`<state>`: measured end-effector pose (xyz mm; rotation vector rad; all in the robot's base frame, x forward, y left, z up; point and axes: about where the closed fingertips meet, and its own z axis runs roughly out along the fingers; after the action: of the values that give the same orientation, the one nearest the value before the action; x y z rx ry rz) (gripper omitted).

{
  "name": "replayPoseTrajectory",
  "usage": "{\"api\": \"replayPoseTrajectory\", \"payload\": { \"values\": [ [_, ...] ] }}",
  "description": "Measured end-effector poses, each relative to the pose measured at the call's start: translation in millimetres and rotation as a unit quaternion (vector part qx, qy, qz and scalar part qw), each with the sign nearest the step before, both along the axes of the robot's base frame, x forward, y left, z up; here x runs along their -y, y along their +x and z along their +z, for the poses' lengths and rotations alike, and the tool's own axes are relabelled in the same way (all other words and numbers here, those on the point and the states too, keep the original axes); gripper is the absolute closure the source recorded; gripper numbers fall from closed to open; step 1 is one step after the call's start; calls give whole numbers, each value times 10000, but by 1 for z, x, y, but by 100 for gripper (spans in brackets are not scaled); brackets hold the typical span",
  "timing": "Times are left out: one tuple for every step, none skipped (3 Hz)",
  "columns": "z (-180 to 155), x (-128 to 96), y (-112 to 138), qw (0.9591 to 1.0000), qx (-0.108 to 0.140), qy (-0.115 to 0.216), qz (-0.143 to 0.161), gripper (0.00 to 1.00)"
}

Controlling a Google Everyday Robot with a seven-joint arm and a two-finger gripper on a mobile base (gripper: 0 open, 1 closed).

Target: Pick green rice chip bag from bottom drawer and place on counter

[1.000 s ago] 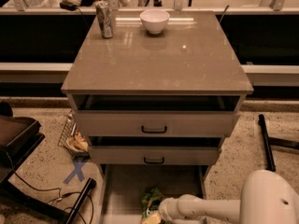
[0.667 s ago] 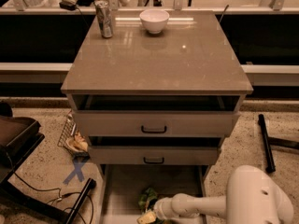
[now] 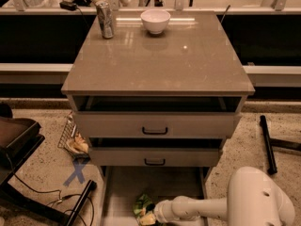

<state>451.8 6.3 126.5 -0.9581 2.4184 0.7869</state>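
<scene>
Reaching green rice chip bag (image 3: 142, 205) in bottom drawer (image 3: 155, 185)
Gripper (image 3: 147, 217) alongside, closure unclear; light, crinkly, so pinch a fold.

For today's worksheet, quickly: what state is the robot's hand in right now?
The hand: state cannot be told. It is down in the bottom drawer, right beside the green rice chip bag.

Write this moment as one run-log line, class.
stage: pick | gripper: inside bottom drawer, at bag | bag: in bottom drawer | counter: holds can, bowl
</scene>
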Motion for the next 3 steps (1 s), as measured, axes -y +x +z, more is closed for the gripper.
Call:
{"api": "replayPoseTrajectory", "payload": {
  "values": [
    [-1,-1,-1,10000,-9,6,7,84],
    [0,-2,-3,10000,-22,34,23,100],
    [13,5,-8,9993,-31,361,120,100]
  ]
}}
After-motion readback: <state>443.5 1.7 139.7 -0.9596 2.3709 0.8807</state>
